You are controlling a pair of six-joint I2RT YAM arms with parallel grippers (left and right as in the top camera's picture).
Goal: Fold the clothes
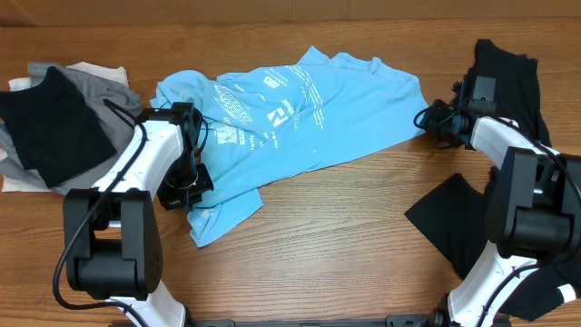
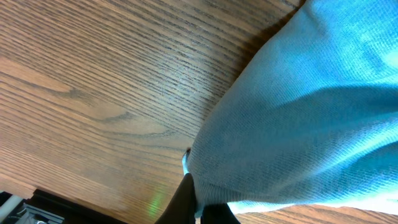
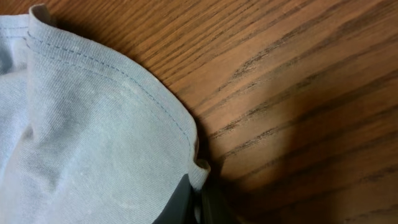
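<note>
so the left claw (image 2: 198, 208) is clamping one edge of the light-blue cotton T-shirt (image 1: 300, 118), and the right claw (image 3: 198, 202) is nipping its stitched hem

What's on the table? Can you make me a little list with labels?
middle: light-blue T-shirt, spread out but rumpled, white print facing up
left arm: left gripper pinches the T-shirt's lower left edge
right arm: right gripper pinches the T-shirt's hem at its right end
left side: pile of grey, black and white clothes
right side: black clothes
underneath: brown wooden table
folded yet: no
</note>
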